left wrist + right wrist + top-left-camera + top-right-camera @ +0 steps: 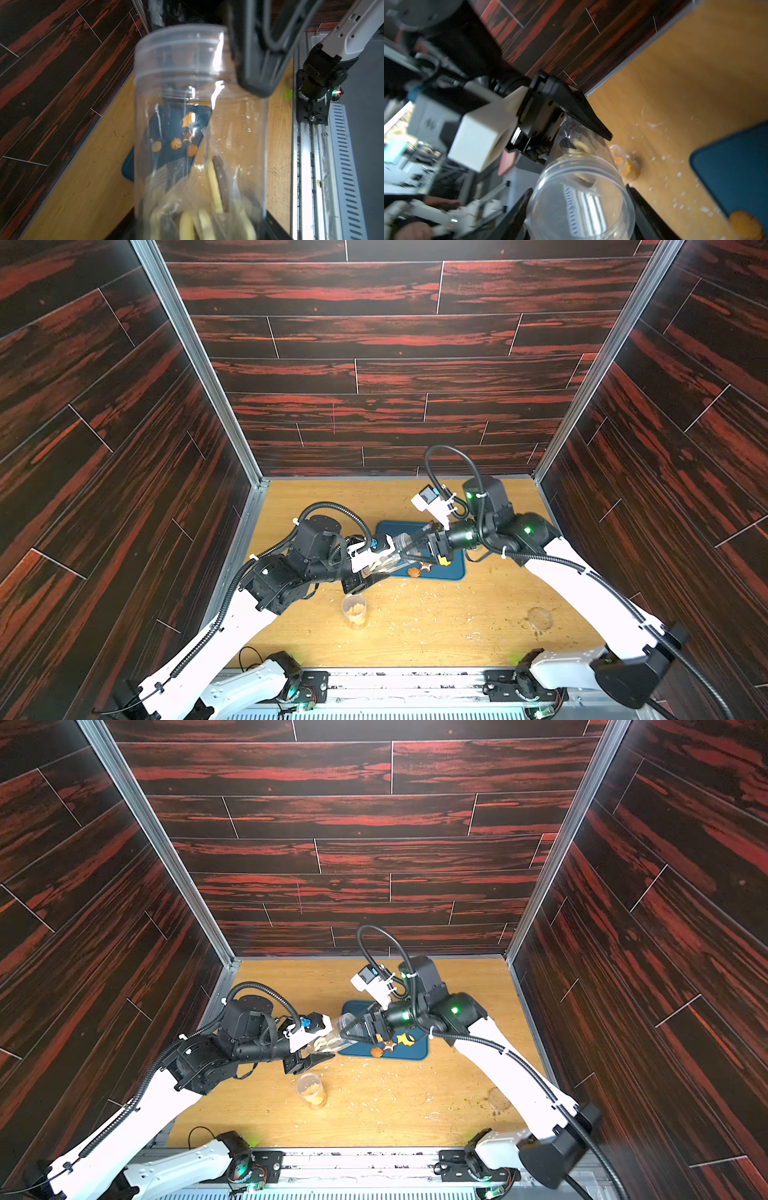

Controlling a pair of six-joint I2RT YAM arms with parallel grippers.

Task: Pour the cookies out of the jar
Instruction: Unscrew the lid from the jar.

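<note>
Left gripper (375, 569): clamped on base end of jar (398, 551), jar tilted nearly flat, mouth toward right.
Right gripper (579, 188): fingers pressed against both sides of jar's mouth.
Cookies (176, 143): several on blue tray (455, 572), mid-table; others inside jar, near base.

The cookies (176, 143) are looking yellow, orange and brown. The jar (199, 87) is looking clear, the tray (455, 570) dark blue, the desk (436, 626) wood-grained yellow.

The jar (199, 124) is clear glossy plastic, the tray (737, 166) matt, the table (436, 635) grained wood.
</note>
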